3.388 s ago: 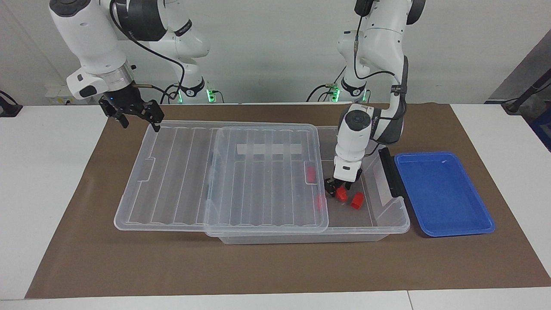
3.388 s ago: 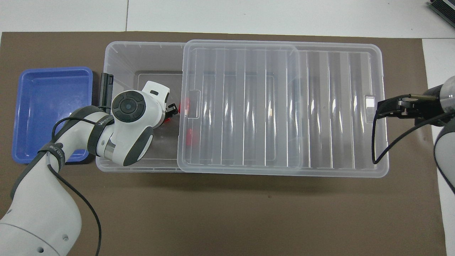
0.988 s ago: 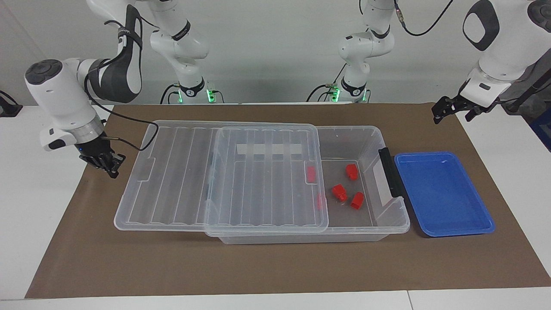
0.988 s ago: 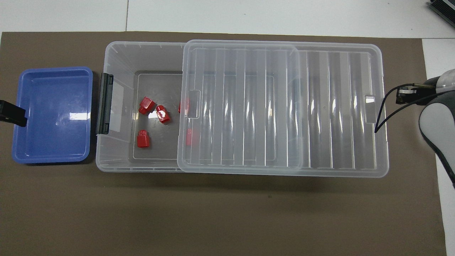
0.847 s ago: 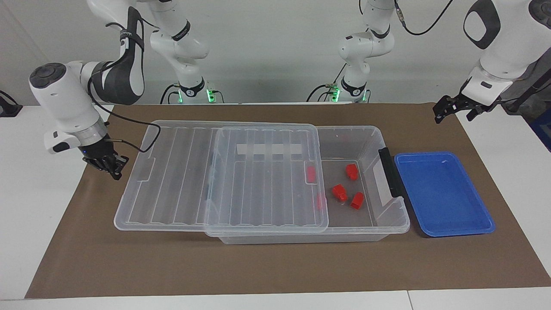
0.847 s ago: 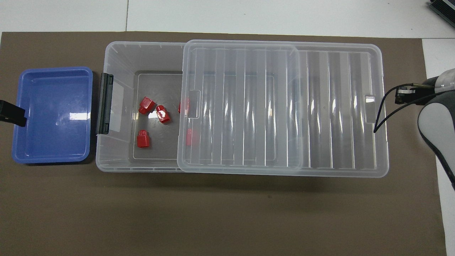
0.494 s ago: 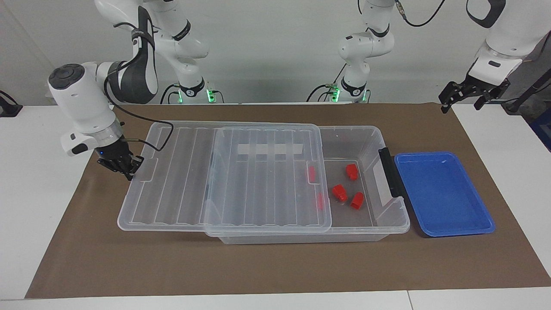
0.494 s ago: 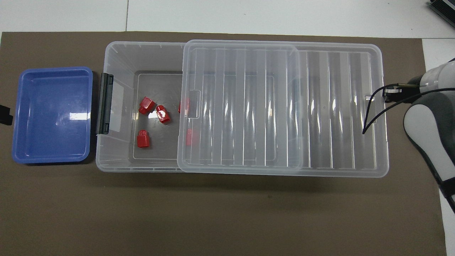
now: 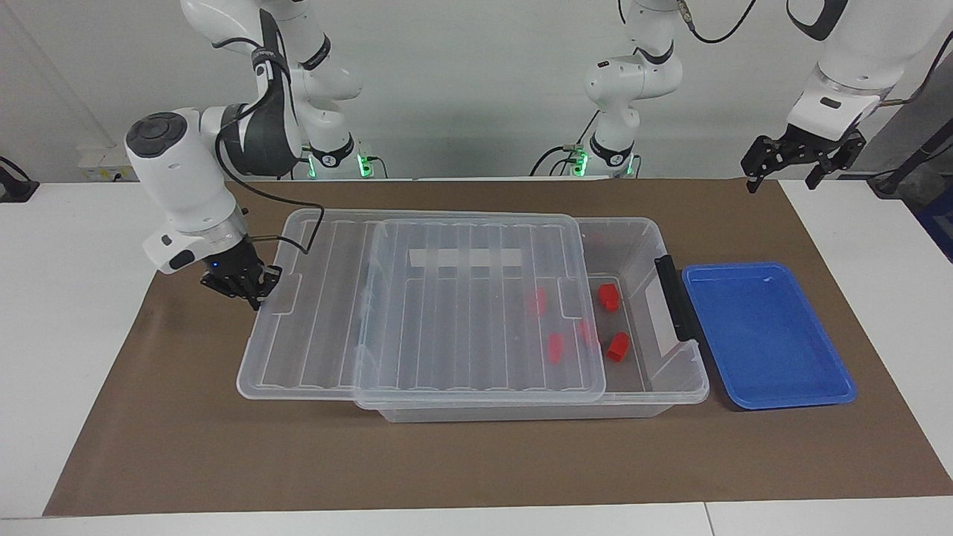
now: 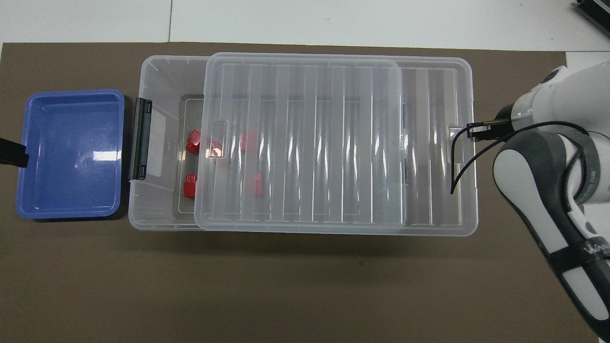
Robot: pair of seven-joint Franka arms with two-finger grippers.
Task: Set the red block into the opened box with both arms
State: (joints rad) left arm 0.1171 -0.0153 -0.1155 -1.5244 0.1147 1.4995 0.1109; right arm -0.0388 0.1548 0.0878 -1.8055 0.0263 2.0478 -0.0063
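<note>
Several red blocks lie in the opened box (image 9: 674,387) (image 10: 157,71). Two show in its uncovered end: one red block (image 9: 608,296) (image 10: 193,141) and another (image 9: 617,346) (image 10: 189,185). Others, like the block (image 9: 555,348) (image 10: 258,183), show through the ribbed clear lid (image 9: 447,313) (image 10: 305,143). The lid lies shifted on the box and overhangs toward the right arm's end. My right gripper (image 9: 249,286) (image 10: 474,131) is shut, its tips against that overhanging end. My left gripper (image 9: 793,160) (image 10: 12,156) hangs open and empty, high over the mat's edge by the blue tray.
A shallow blue tray (image 9: 767,335) (image 10: 66,152) with nothing in it sits beside the box at the left arm's end. The box's black handle (image 9: 674,298) (image 10: 139,138) faces it. Everything rests on a brown mat (image 9: 476,461).
The right gripper has come against the lid's end and slid the lid toward the left arm's end, so it covers more of the blocks. The left gripper has moved far up and to the side in the air.
</note>
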